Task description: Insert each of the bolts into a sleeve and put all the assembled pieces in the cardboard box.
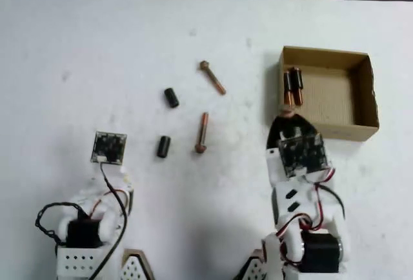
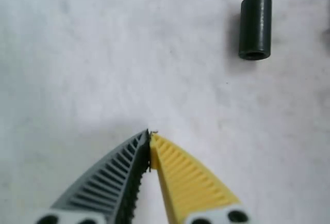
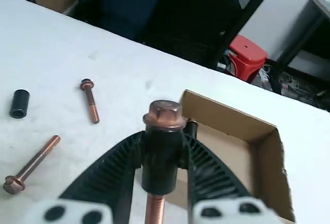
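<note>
One sleeved bolt (image 3: 164,114) gripped by right end effector (image 3: 162,142) beside box (image 3: 269,172) — left end effector (image 2: 150,134) closed, pointing down

the flat white table top (image 1: 77,41) is faintly mottled grey. on it, two copper-coloured metal bolts (image 1: 212,77) (image 1: 202,132) and two glossy black cylindrical sleeves (image 1: 171,97) (image 1: 164,146). the plain brown cardboard box (image 1: 326,53) holds what look like copper-and-black pieces (image 1: 293,86) — hard to tell in its shadow. the left gripper (image 2: 149,137) pairs a grey ribbed finger (image 2: 103,182) with a yellow ribbed one (image 2: 188,182); the right gripper (image 3: 162,141) has ridged black fingers (image 3: 111,172), white at the base — between them a black-sleeved copper bolt (image 3: 161,159).
</note>
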Available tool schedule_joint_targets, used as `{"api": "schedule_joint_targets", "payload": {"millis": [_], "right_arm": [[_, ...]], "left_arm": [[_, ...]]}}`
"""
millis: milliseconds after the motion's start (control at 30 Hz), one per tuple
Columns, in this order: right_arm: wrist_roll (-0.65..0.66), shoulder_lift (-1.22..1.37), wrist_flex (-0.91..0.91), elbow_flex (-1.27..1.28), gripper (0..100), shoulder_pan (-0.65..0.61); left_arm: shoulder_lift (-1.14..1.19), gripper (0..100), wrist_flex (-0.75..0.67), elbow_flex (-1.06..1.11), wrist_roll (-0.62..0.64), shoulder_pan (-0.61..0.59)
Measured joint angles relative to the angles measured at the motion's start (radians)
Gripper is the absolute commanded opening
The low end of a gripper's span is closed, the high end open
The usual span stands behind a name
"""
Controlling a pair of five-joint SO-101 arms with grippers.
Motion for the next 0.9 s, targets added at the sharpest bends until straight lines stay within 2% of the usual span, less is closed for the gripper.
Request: {"api": "schedule_joint_targets", "payload": {"millis": [533, 900], "right_arm": [[0.000, 1.033, 0.015, -0.583, 1.7, 0.129], [0.000, 1.539, 0.014, -0.973, 1.7, 0.221]], "left_arm": [[0.000, 2, 0.000, 0.000, 0.000, 0.000], [0.000, 2, 0.000, 0.000, 0.000, 0.000]]}}
